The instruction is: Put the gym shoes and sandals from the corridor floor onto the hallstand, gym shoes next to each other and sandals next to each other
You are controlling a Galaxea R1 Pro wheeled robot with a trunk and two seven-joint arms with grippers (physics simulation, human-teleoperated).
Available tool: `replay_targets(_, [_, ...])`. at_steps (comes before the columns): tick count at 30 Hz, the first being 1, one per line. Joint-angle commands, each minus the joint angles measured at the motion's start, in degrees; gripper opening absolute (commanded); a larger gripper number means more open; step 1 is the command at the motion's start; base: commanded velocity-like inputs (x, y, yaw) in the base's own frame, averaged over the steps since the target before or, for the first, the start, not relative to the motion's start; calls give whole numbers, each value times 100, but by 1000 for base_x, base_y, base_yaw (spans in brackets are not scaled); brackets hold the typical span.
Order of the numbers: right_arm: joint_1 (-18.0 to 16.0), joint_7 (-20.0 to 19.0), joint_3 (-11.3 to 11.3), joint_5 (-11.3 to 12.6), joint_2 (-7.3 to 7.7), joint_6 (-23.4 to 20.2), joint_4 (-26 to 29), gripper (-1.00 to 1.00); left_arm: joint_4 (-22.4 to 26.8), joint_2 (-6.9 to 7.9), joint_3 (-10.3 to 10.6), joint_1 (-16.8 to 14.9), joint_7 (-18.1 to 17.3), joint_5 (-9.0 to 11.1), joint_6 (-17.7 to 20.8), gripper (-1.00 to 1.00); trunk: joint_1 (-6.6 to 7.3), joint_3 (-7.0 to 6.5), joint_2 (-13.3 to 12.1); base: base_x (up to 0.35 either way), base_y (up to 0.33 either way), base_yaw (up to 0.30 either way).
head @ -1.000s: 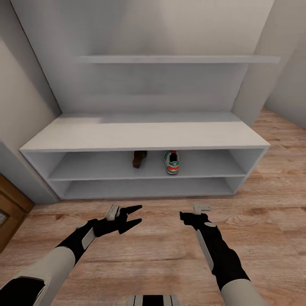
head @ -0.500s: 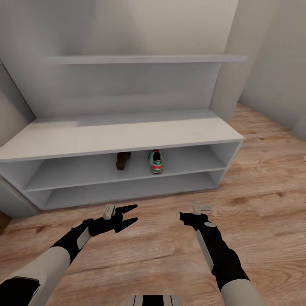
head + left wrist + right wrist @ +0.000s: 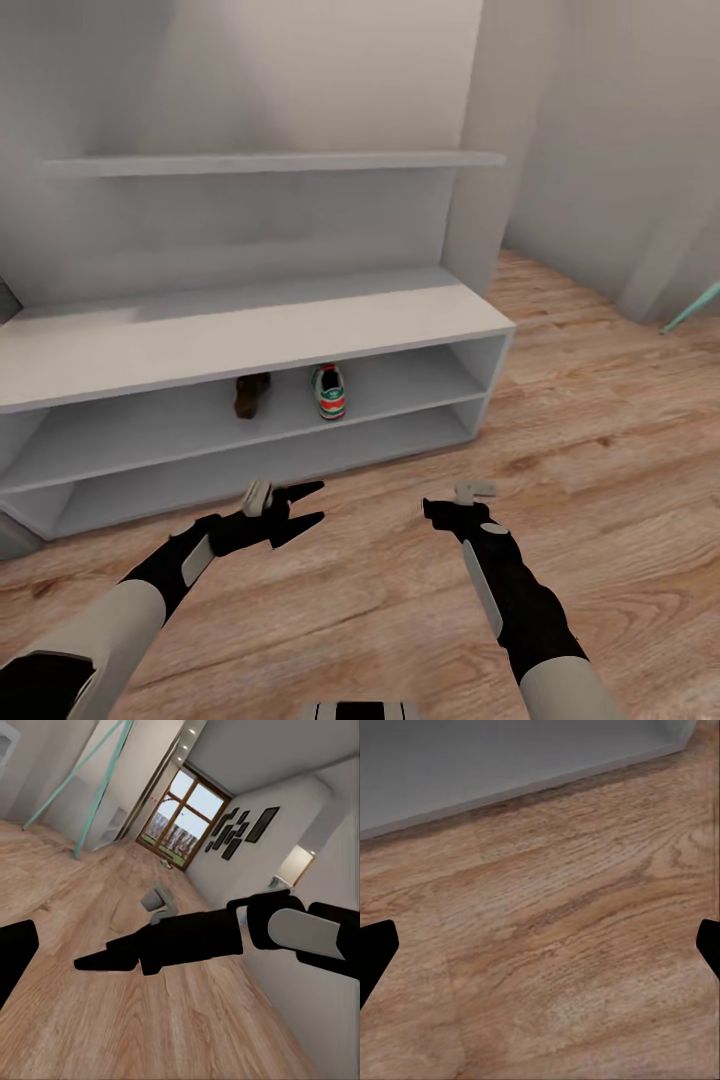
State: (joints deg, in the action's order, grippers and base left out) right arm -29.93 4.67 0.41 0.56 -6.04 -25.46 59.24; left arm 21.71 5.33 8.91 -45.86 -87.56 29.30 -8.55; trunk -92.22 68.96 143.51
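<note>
The whole view is swinging right: the hallstand (image 3: 250,335) has slid toward the left of the head view and a stretch of corridor floor (image 3: 600,420) has opened up on the right, with a teal pole (image 3: 690,308) leaning into frame. That's the robot turning, not the furniture moving. My read is that it's heading off to fetch the rest of the footwear.

Half the job looks done already. On the upper open shelf sits one sandal (image 3: 252,394), dark brown, and just beside it one gym shoe (image 3: 329,391), heel tab facing out. They're near each other but not touching, and each needs its partner placed alongside.

Both arms hang low in front, clear of the rack. The left gripper (image 3: 303,505) has its jaws spread wide with nothing between them. The right gripper (image 3: 452,503) is empty too; its wrist view looks straight down at bare planks with a dark fingertip (image 3: 376,945) at each edge, so those jaws are wide apart.

Down the corridor, the left wrist view catches black-framed pictures (image 3: 244,832) on a pale wall and a wood-framed glass door (image 3: 184,817) at the far end.
</note>
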Motion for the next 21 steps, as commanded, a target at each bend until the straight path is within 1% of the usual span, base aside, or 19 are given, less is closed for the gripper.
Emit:
replay_targets(1, [-3,25,4,6,1,-30,7,100,-2,9,49,-2,2,58,-59,100,3,-18,0,0,0,-257])
replay_targets(4, [-4,25,-2,5,5,-30,5,100,-6,17,49,-2,2,58,-59,100,11,-85,-4,0,0,-257])
replay_targets(12, [-4,25,-6,5,7,-30,13,100,-8,55,48,-2,-7,60,-59,100,11,-85,-4,0,0,-257])
replay_targets(15, [-4,25,-21,7,7,-30,15,100,-8,125,49,-2,-7,65,-56,100,11,-85,-4,0,0,-258])
replay_targets(16, [-4,25,-52,9,7,-30,16,100,-8,138,49,-2,-7,66,-56,100,11,-85,-4,0,0,-258])
replay_targets(17, [-4,25,-149,12,7,-30,17,100,-8,152,49,-2,-7,66,-56,100,11,-85,-4,0,0,-258])
replay_targets(18, [-4,25,-192,12,7,-30,17,100,-8,157,49,-2,-7,66,-55,100,11,-85,-4,0,0,-258])
replay_targets(19, [-4,25,-339,12,7,-30,17,100,-10,186,49,-2,-7,66,-54,100,11,-85,-4,0,0,-258])
replay_targets(21, [-4,25,-457,12,7,-30,17,100,-11,210,49,-2,-10,71,-52,100,11,-85,-4,0,0,-258])
